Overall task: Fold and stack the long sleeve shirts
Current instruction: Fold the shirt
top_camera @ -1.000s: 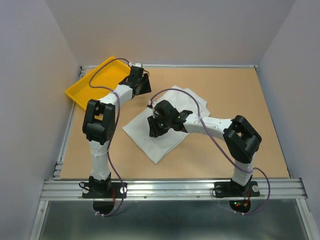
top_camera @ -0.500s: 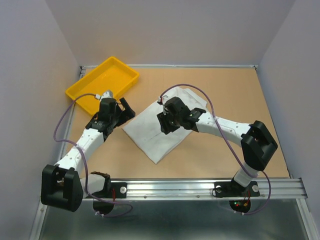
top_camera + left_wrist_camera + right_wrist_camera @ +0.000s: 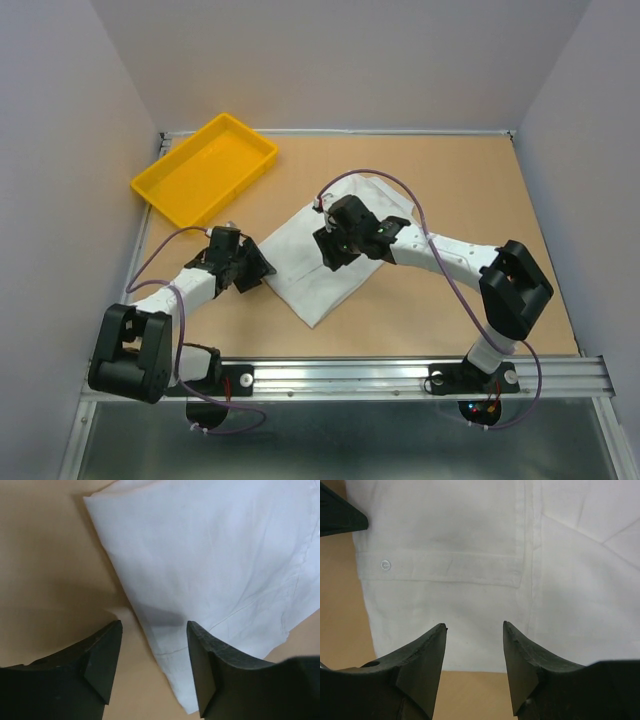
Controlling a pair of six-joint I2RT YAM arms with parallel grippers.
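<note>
A folded white long sleeve shirt [image 3: 305, 268] lies flat in the middle of the table. My left gripper [image 3: 255, 272] is open and low at its left edge; in the left wrist view the shirt [image 3: 215, 555] fills the upper right, and its edge runs down between my open fingers [image 3: 154, 630]. My right gripper [image 3: 332, 252] is open and empty over the shirt's middle. In the right wrist view the shirt [image 3: 470, 540] shows a buttoned cuff band, with my gripper [image 3: 474, 627] just above the fabric.
A yellow plastic tray [image 3: 172, 182] sits empty at the far left corner. Grey walls enclose the table on three sides. A metal rail [image 3: 340, 375] runs along the near edge by the arm bases.
My left arm has swung back from the yellow tray toward me and come down at the shirt's left edge. My right gripper has shifted slightly up and right over the shirt.
</note>
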